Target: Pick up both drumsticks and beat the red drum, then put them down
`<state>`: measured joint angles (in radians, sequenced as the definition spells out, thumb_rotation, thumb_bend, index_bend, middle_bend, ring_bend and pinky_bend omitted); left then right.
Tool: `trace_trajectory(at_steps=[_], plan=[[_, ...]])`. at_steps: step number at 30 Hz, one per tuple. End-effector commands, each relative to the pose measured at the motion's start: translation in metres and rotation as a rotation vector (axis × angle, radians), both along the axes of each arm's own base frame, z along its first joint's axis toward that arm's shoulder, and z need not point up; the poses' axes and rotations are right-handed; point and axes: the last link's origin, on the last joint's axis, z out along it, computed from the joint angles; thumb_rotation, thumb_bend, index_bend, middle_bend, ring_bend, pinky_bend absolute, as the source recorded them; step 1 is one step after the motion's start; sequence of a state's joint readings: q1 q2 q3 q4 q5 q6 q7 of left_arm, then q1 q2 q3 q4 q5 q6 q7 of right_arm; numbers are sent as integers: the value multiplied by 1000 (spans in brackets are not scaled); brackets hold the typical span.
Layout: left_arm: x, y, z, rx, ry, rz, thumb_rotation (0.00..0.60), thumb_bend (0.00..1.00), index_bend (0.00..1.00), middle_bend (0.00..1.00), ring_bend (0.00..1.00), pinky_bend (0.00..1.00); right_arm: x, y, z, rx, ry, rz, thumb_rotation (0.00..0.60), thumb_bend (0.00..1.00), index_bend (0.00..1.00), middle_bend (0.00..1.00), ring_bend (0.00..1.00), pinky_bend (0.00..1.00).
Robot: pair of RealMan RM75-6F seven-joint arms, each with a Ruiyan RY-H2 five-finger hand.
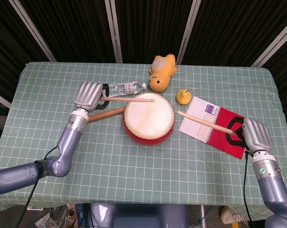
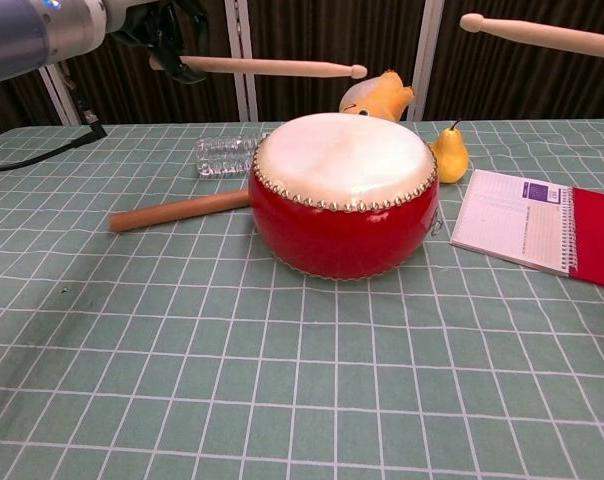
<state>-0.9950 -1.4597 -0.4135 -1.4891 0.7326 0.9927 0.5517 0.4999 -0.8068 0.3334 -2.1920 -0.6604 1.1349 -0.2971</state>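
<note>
Both drumsticks are up, so the step in hand looks like the beating itself. The red drum [image 1: 148, 117] sits near the middle of the tabletop, white skin facing up. Left hand [image 1: 89, 95], seen from the back, holds the left drumstick [image 1: 129, 99] roughly level, tip over the far edge of the skin but clear of it in the chest view; its fingers seem wrapped round the butt, but can't tell exactly how they lie. Right hand [image 1: 255, 135] hangs over the red notebook [image 1: 222, 126] toward the right edge, gripping the right drumstick [image 1: 206, 123], whose tip stops just short of the drum rim, so it isn't over the skin yet; fingers hidden too, can't tell beyond that they hold the stick. To beat well, I'd bring the right stick in toward the drum 1st, then drop each tip onto the centre of the skin w/ a short downward flick, not a whole-arm swing, alternating the 2 sticks and keeping them apart so they don't clash. Mind the wooden rolling pin [image 1: 106, 114] touching the drum's left side, the water bottle [image 1: 124, 88] under the left stick's line, and the yellow pear [image 1: 183, 96] nearby.
</note>
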Motion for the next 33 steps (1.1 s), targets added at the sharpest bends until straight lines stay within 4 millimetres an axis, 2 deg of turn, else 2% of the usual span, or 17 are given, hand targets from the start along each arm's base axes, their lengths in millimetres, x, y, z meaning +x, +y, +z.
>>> trace_trajectory(at_steps=[1, 5, 9, 13, 14, 17, 18, 20, 26, 33], plan=[[18, 8, -5, 2, -47, -19, 600, 566, 779, 1000, 1000, 1000, 0, -4, 2, 0, 1, -5, 600, 731, 1000, 1000, 1000, 1000], [35, 14, -14, 3, -150, -45, 600, 563, 779, 1000, 1000, 1000, -5, -8, 4, -1, 2, -23, 600, 732, 1000, 1000, 1000, 1000], [37, 17, -31, -30, -173, -56, 600, 563, 780, 1000, 1000, 1000, -13, -10, 4, 5, 13, -45, 600, 731, 1000, 1000, 1000, 1000], [17, 20, -53, -118, 45, -37, 600, 566, 785, 1000, 1000, 1000, -21, -12, 3, 12, 14, -65, 600, 731, 1000, 1000, 1000, 1000], [5, 20, -61, -164, 157, -14, 600, 567, 787, 1000, 1000, 1000, -23, -12, 2, 14, 15, -70, 600, 731, 1000, 1000, 1000, 1000], [-13, 22, -66, -221, 343, 33, 600, 569, 790, 1000, 1000, 1000, -26, -12, 1, 21, 16, -76, 600, 731, 1000, 1000, 1000, 1000], [-18, 23, -65, -231, 429, 48, 600, 569, 790, 1000, 1000, 1000, -26, -11, 0, 23, 20, -77, 600, 731, 1000, 1000, 1000, 1000], [-15, 24, -59, -229, 453, 84, 600, 569, 790, 1000, 1000, 1000, -26, -11, 0, 24, 24, -76, 600, 731, 1000, 1000, 1000, 1000], [14, 31, -21, -91, 209, 88, 600, 568, 790, 1000, 1000, 1000, -23, -10, -3, 24, 28, -68, 600, 731, 1000, 1000, 1000, 1000], [31, 29, 31, 32, 12, 11, 600, 566, 790, 1000, 1000, 1000, -13, -14, -4, 4, 38, -39, 600, 731, 1000, 1000, 1000, 1000]])
